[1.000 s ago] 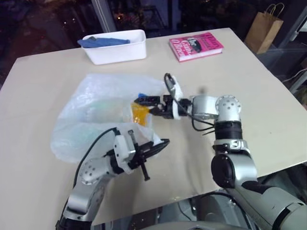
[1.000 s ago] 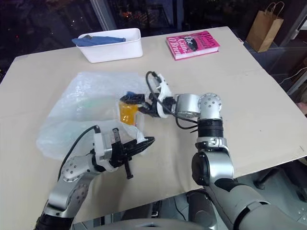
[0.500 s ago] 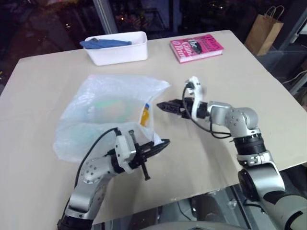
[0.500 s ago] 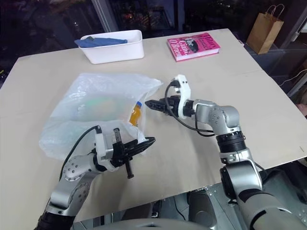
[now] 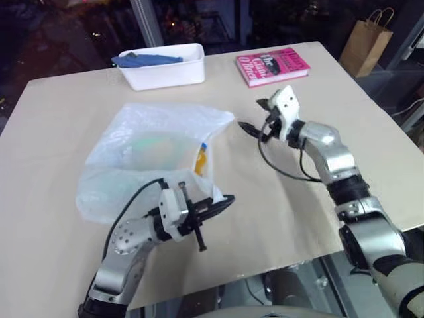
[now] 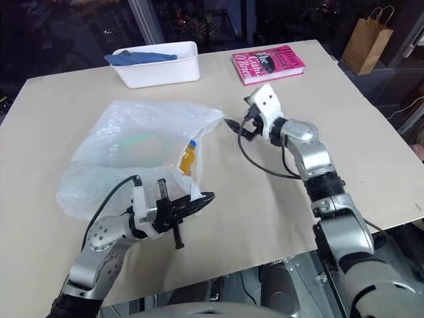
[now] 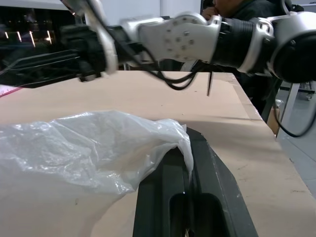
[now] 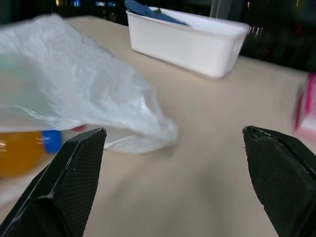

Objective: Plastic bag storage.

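The plastic bag [image 5: 149, 149], thin and translucent white, lies crumpled on the left-middle of the table [image 5: 59, 106]. An orange bottle with a blue cap [image 5: 201, 161] shows through it near its right side. My left gripper [image 5: 225, 199] is at the bag's near corner, shut on a fold of the bag's edge [image 7: 168, 143], which is pinched between its black fingers [image 7: 217, 182]. My right gripper [image 5: 246, 127] hovers just right of the bag's far corner, open, with nothing between its fingers [image 8: 64, 182]. From that wrist, the bag [image 8: 84, 84] lies just ahead.
A white tub [image 5: 165, 66] holding a blue cloth stands at the table's far side, with a pink book [image 5: 273, 65] to its right. A brown paper bag [image 5: 364, 43] stands on the floor beyond the far right corner. Bare tabletop spreads right of the bag.
My right gripper has pulled back out of the bag's mouth toward the right and rolled over, leaving the orange bottle inside. The bag's mouth has sagged. My left gripper has stayed put.
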Motion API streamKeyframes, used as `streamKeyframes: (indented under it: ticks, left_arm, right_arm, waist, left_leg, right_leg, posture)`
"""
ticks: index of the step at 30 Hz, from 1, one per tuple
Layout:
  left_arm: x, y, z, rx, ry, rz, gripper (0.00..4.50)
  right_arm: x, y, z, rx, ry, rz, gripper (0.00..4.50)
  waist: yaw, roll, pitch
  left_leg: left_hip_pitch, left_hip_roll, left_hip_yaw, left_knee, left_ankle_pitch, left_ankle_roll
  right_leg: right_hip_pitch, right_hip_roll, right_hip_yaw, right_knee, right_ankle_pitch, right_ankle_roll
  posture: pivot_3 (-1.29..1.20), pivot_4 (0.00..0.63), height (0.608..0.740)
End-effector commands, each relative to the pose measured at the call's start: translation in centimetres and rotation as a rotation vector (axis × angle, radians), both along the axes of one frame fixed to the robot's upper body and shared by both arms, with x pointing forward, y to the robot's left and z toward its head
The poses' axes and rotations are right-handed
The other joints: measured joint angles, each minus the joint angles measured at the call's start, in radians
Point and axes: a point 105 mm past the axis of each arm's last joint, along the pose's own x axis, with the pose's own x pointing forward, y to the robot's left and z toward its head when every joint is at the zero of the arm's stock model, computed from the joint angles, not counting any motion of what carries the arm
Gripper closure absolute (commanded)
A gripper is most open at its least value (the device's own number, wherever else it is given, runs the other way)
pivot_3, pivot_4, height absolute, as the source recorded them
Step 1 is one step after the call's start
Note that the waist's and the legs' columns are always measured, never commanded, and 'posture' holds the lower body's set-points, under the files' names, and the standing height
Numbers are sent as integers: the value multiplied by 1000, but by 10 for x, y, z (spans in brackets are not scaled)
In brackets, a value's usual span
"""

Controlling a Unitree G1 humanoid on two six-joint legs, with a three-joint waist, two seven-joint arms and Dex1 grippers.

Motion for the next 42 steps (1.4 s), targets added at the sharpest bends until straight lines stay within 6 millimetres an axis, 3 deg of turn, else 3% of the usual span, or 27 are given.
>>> streamKeyframes:
  ticks: [1, 3, 11, 14, 21, 22, 26, 28, 34, 38, 42]
  left_arm:
    - [-2, 1, 4, 2, -29, -1, 4500]
    - [-2, 1, 4, 4, -31, -1, 4500]
    - [0, 3, 5, 10, -38, 26, 4500]
    - [-1, 3, 5, 10, -39, 43, 4500]
    - [-1, 5, 6, 16, -47, 69, 4500]
    - [0, 6, 7, 17, -48, 71, 4500]
    - [6, 11, 14, 20, -80, 96, 4500]
    - [16, 18, 29, 3, -118, 139, 4500]
    - [54, 50, 113, -176, -260, 304, 4500]
    - [67, 62, 157, -265, -323, 327, 4500]
    - [80, 76, 217, -419, -396, 344, 4500]
  right_arm:
    - [7, 23, -4, -161, -136, 39, 26]
    - [12, 32, -8, -218, -176, 46, 26]
    - [25, 53, 4, -161, -200, -19, 26]
    - [25, 59, 4, -150, -192, -15, 749]
    - [27, 53, -2, -133, -134, -16, 4232]
    - [28, 51, -1, -118, -126, -23, 4433]
    - [36, 31, 9, -67, -92, -73, 4433]
    - [39, 16, 12, -48, -39, -87, 4433]
    - [32, -38, 36, -24, 93, -38, 4433]
    - [13, -63, 64, -10, 124, -4, 4433]
    - [0, -101, 113, 45, 78, -87, 4433]
  waist:
    - [-3, 0, 0]
    - [-3, 0, 0]
    - [-4, 0, 0]
    - [-6, 0, 0]
    - [-8, 1, 0]
    - [-8, 1, 0]
    - [-7, 1, 0]
    - [-4, 1, 0]
    - [14, 1, 1]
    - [17, 1, 1]
    - [19, 0, 2]
  left_leg:
    - [0, 0, 0, 0, 0, 0]
    - [0, 0, 1, 0, 0, 0]
    - [0, 1, 0, -1, 0, 0]
    - [0, 1, 0, -2, 0, -1]
    - [0, 1, 0, -2, 0, 0]
    - [0, 1, 0, -2, 0, 0]
    - [0, 1, 0, -2, 0, -1]
    - [0, 1, 0, -1, 0, 0]
    - [-2, 0, -3, 0, 0, 0]
    - [-5, 0, -3, 0, 0, 0]
    - [-15, -1, -5, 4, 0, -1]
  right_leg:
    - [0, 0, 0, 0, 0, 0]
    - [0, 0, 1, 0, 0, 0]
    - [-1, 0, 2, -1, 0, 0]
    - [-1, 0, 2, -1, 0, 0]
    - [-1, 0, 2, -1, 0, 0]
    - [-1, 0, 2, -1, 0, 0]
    - [-1, 0, 2, -1, 0, 0]
    - [-1, 0, 2, -1, 0, 0]
    - [-1, -1, -1, -1, 0, 0]
    - [-2, -1, -2, -3, 0, 0]
    - [-10, -2, -5, -1, 0, 0]
  posture:
    - [0, 150, 740]
    - [0, 150, 740]
    - [0, 150, 740]
    - [0, 150, 740]
    - [0, 150, 740]
    - [0, 150, 740]
    - [0, 150, 740]
    - [0, 150, 740]
    - [0, 150, 740]
    - [0, 150, 740]
    - [0, 150, 740]
